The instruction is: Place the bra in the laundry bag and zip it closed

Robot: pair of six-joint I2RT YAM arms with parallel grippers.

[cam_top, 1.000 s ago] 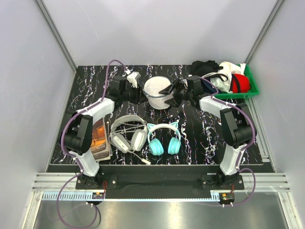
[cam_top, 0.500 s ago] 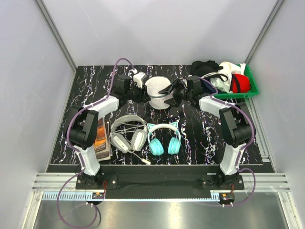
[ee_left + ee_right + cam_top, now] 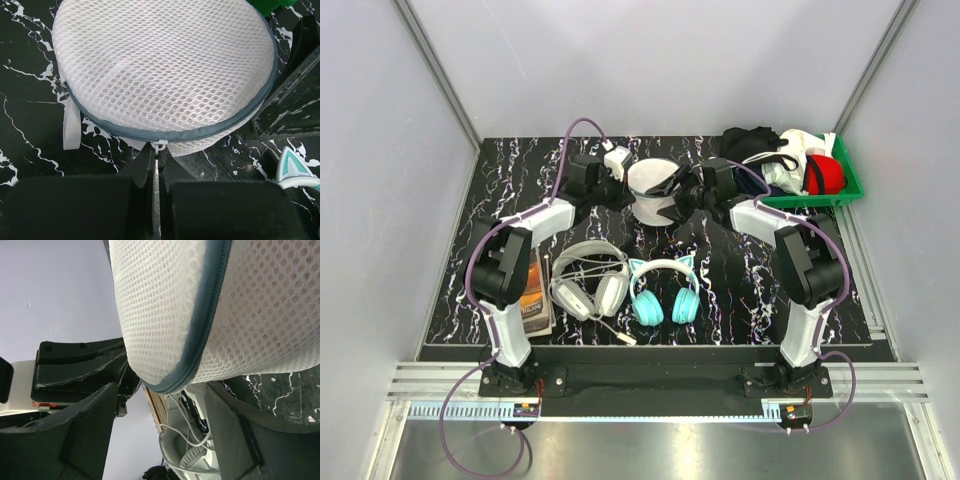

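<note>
At the far middle of the table [image 3: 510,200], btw. the two arms, lies the laundry bag [image 3: 653,190]; the left gripper [image 3: 158,150] is closed on the small white zipper pull [image 3: 159,145]; the right gripper [image 3: 161,405] stands wide open w/ the bag's rim between its fingers, not clamped. Risks: the pull is tiny and may slip from the fingertips; the bag is light and unheld, so it may slide along instead of zipping; mesh could catch in the slider. The bag is a round white mesh dome w/ a grey zipper [image 3: 200,134]; the bra [image 3: 270,310] is inside, only a faint pink tint.
</note>
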